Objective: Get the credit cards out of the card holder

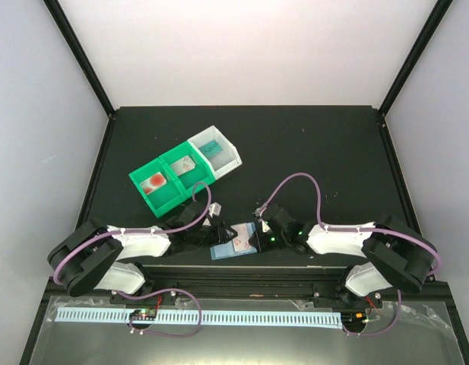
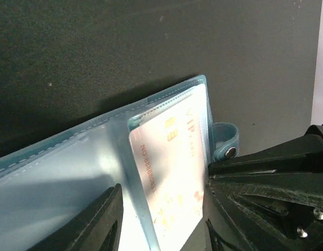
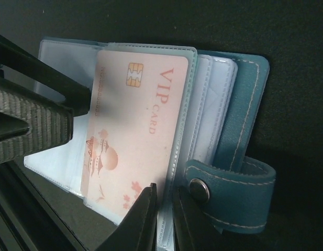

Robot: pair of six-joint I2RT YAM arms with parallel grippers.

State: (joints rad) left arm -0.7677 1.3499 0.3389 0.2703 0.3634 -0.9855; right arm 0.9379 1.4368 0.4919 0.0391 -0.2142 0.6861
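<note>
**Top view.** We find the card holder (image 1: 232,248) lying open near the front edge of the table (image 1: 318,152). It sits between the left gripper (image 1: 221,233) and the right gripper (image 1: 258,242), and both are at it. The green tray (image 1: 167,199) and the white tray (image 1: 232,158) stand side by side behind. Open room lies to the rear and right. There is little toward the front edge, where a dragged holder could slide off.

**Left wrist view.** The left fingers (image 2: 106,219) stand apart, with the sleeve (image 2: 151,112) carrying the VIP card (image 2: 171,167) between them. We cannot tell whether they press on it. Dark hardware crowds in just beside the snap strap (image 2: 225,142). We judge that any sideways shift risks the two grippers knocking together.

**Right wrist view.** The right fingers (image 3: 145,219) are closed almost together on the lower edge of the card holder's sleeve, at the card's corner. If they pinch sleeve and card together, a pull would drag or lift the whole holder, or strain the sleeve, instead of freeing the card. We cannot tell which edge is the sleeve's mouth, and a pull the wrong way would jam the card.
</note>
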